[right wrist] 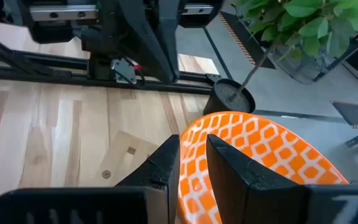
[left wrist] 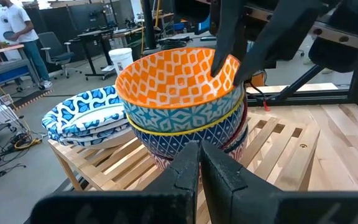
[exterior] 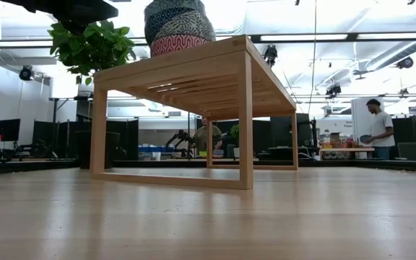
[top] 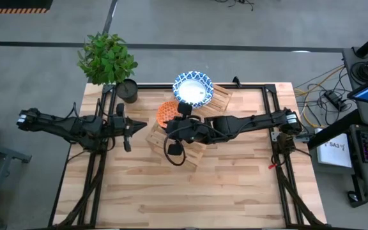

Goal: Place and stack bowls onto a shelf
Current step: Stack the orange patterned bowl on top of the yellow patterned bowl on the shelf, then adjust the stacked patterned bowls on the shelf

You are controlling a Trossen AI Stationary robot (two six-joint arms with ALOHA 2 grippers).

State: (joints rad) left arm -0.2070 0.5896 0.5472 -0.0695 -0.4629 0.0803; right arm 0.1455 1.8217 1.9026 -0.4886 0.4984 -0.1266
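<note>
The orange bowl (top: 165,114) (left wrist: 173,78) (right wrist: 260,155) sits on top of a nested stack of smaller patterned bowls (exterior: 175,25) on the wooden slatted shelf (top: 221,97) (left wrist: 272,137). A stack of white bowls with blue patterns (top: 193,88) (left wrist: 89,115) rests on the same shelf, toward the far edge. My right gripper (top: 173,121) (right wrist: 192,146) is at the orange bowl's rim, closing on it. My left gripper (top: 136,125) (left wrist: 200,152) hangs just left of the shelf, fingers together, holding nothing. My right gripper straddles the orange bowl's rim (right wrist: 197,127) (left wrist: 229,62) on its right, near side, one finger inside the bowl and one outside. The fingers (left wrist: 219,37) come slanting down from above and from the table's right. The bowl sits upright, nested in the bowl below.
A dark plant pot (top: 128,91) (right wrist: 232,96) with a leafy plant (top: 107,57) stands at the table's far left corner, close to the shelf. Black frame rails run along the table's sides. People stand in the room far behind.
</note>
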